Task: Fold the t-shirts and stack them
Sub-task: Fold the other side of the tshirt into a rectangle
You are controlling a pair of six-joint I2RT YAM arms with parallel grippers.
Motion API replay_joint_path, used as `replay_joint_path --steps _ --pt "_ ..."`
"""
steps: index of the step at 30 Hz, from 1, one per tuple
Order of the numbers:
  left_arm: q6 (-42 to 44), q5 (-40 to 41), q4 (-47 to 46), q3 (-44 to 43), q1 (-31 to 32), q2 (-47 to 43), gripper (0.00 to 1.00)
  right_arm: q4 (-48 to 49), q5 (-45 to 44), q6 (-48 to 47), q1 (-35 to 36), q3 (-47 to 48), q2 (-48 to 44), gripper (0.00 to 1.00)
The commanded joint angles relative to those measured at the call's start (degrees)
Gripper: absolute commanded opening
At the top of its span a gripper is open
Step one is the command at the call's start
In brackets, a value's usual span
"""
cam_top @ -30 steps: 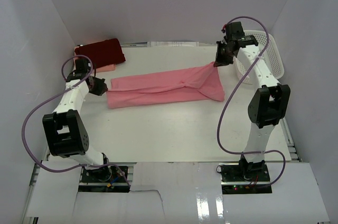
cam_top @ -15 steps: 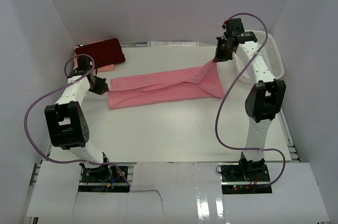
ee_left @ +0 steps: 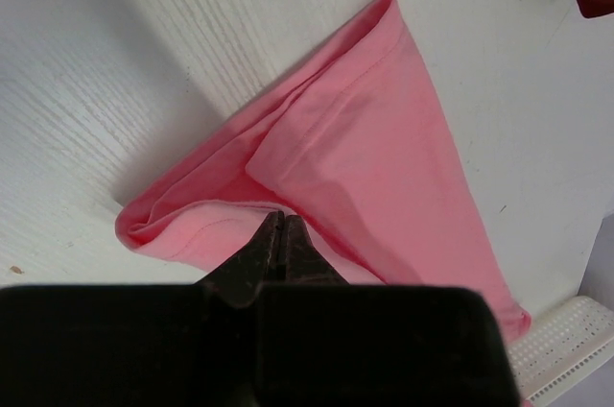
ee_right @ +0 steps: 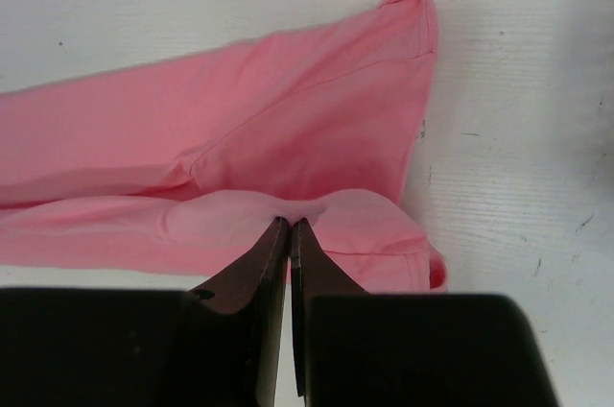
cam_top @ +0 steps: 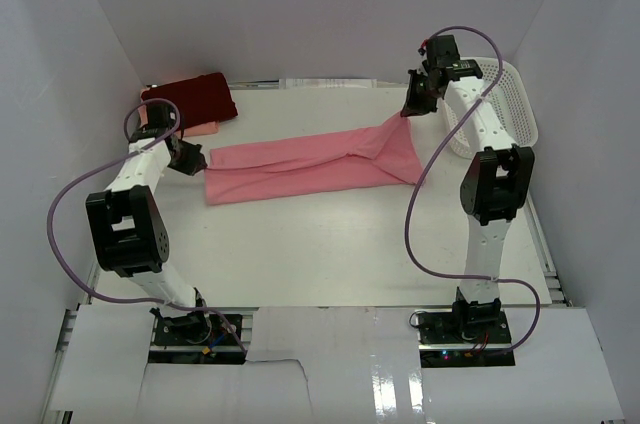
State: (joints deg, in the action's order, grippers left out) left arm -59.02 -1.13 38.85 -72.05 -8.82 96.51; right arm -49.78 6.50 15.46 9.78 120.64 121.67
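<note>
The salmon-pink t-shirt point(cam_top: 300, 166) is stretched as a long folded band across the table between my arms. My left gripper point(cam_top: 197, 161) is shut on its left end, whose bunched cloth point(ee_left: 365, 167) shows in the left wrist view above the gripper point(ee_left: 280, 217). My right gripper point(cam_top: 407, 111) is shut on its raised right corner, seen in the right wrist view point(ee_right: 288, 223) pinching the cloth point(ee_right: 288, 138). The dark maroon-red t-shirt point(cam_top: 190, 97) lies folded at the back left on the pale peach-pink t-shirt point(cam_top: 203, 128), of which only an edge shows.
A white mesh basket point(cam_top: 510, 104) stands at the back right beside my right arm; its corner shows in the left wrist view point(ee_left: 566, 349). White walls close in the table point(cam_top: 320, 244) on the left, back and right.
Both grippers have moved a little toward the back of the table with the salmon-pink shirt held between them. The shirt's right corner is slightly lower and further back.
</note>
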Motion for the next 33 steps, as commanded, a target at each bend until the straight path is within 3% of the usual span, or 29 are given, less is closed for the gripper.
replay_joint_path --steps 1,20,21,22,23,25,26,33 --pt "1.19 -0.19 -0.18 -2.21 -0.32 1.40 0.00 3.19 1.49 0.44 -0.46 2.58 1.20 0.08" --pt "2.77 -1.33 -2.64 -3.09 -0.32 3.95 0.00 7.94 6.24 1.85 -1.26 5.92 5.25 0.08" --pt "3.21 -1.60 -2.90 -3.10 -0.32 4.04 0.05 8.03 6.33 1.85 -1.26 6.01 5.33 0.11" --pt "3.56 -1.86 -3.08 -3.18 -0.32 4.30 0.20 8.03 6.33 1.94 -1.34 6.01 5.51 0.21" --pt "4.17 -1.95 -3.34 -3.36 -0.32 4.30 0.54 8.21 6.33 2.03 -1.43 6.01 5.51 0.36" --pt "4.53 -2.13 -3.61 -3.45 -0.32 4.39 0.76 8.91 6.59 2.20 -1.52 5.92 5.42 0.44" --pt "4.36 -1.95 -3.78 -3.45 -0.32 4.22 0.96 9.26 6.33 2.29 -1.52 5.75 5.25 0.45" --pt "7.07 8.76 -5.01 -5.73 -0.32 -0.96 0.98 16.11 4.05 2.03 -1.78 -0.57 -1.68 0.50"
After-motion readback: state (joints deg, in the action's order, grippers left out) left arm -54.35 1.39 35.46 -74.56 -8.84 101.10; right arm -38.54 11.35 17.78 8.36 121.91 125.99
